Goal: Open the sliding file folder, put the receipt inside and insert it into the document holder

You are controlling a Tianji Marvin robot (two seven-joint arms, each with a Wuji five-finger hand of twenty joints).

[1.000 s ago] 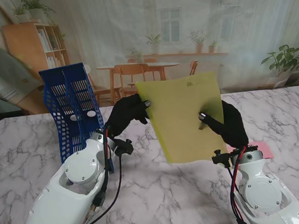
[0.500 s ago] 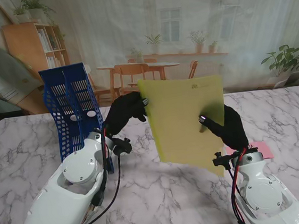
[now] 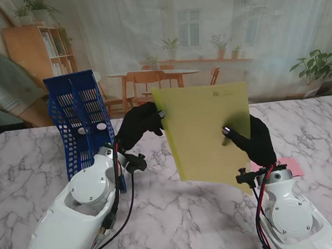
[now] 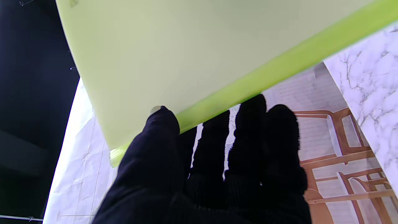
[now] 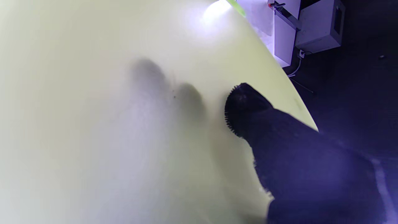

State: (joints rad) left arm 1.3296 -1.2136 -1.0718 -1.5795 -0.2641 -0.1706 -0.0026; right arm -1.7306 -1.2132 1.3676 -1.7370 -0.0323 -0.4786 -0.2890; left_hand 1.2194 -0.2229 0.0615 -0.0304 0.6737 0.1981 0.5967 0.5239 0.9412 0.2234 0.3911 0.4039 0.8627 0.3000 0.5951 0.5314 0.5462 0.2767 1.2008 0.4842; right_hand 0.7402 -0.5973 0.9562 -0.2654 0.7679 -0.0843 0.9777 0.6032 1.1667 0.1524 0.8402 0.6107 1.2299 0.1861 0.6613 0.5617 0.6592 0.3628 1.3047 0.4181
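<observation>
The yellow-green file folder [image 3: 205, 132] is held upright in the air over the middle of the table, gripped by both black-gloved hands. My left hand [image 3: 139, 124] pinches its left edge near the top; the thumb lies on the sheet and the fingers [image 4: 248, 137] sit behind the green spine bar [image 4: 264, 71]. My right hand [image 3: 252, 139] clamps the folder's right side, thumb [image 5: 245, 105] on the near face [image 5: 108, 124], other fingers showing as shadows through the sheet. The blue mesh document holder [image 3: 81, 122] stands at the far left. A pink receipt [image 3: 290, 166] lies on the table by my right wrist.
The marble table [image 3: 182, 218] spreads under the folder. Both white forearms rise from the near corners. A backdrop of a room scene hangs past the table's far edge.
The folder was already nearly upright and has tilted only slightly, its top edge levelling; in the last half second it barely shifted. Both hands kept their grip.
</observation>
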